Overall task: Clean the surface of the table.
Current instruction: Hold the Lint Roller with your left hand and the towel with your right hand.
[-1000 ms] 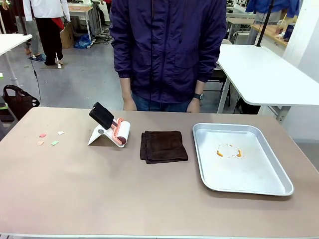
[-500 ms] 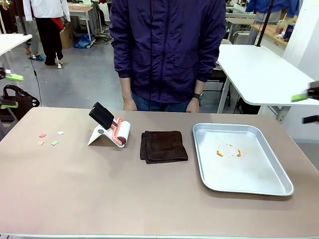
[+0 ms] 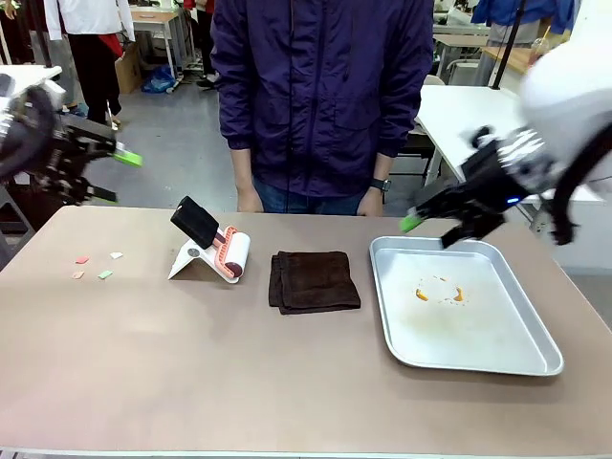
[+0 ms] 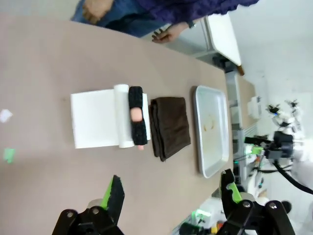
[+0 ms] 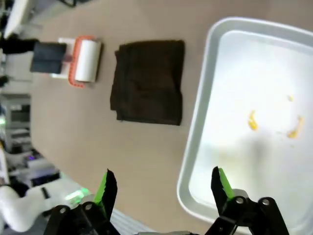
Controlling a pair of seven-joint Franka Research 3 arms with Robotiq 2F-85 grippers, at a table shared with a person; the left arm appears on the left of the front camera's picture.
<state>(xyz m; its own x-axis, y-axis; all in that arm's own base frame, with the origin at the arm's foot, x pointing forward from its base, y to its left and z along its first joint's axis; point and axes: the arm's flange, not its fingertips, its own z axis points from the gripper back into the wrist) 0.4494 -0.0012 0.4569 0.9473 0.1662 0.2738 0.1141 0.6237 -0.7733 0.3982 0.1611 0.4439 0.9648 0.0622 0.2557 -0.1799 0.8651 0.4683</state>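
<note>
Hovering well above the counter, the left fingers stand wide apart with nothing between them. The taupe surface stretches beneath them and across to the right fingers, which are spread just as wide, grip nothing, and hang over the far corner of a metal tray.

In the left wrist view, a lint roller on its white stand lies ahead of the left fingers, roughly in line with the gap between them. A folded dark brown cloth lies just beside it, and the tray is farther toward the other finger. Small paper scraps sit on the counter below the left fingers.

In the right wrist view, the tray lies ahead of the right fingers with a few orange bits in it. The cloth and roller are off to one side.

A person stands at the counter's far edge, beyond both pairs of fingers.
</note>
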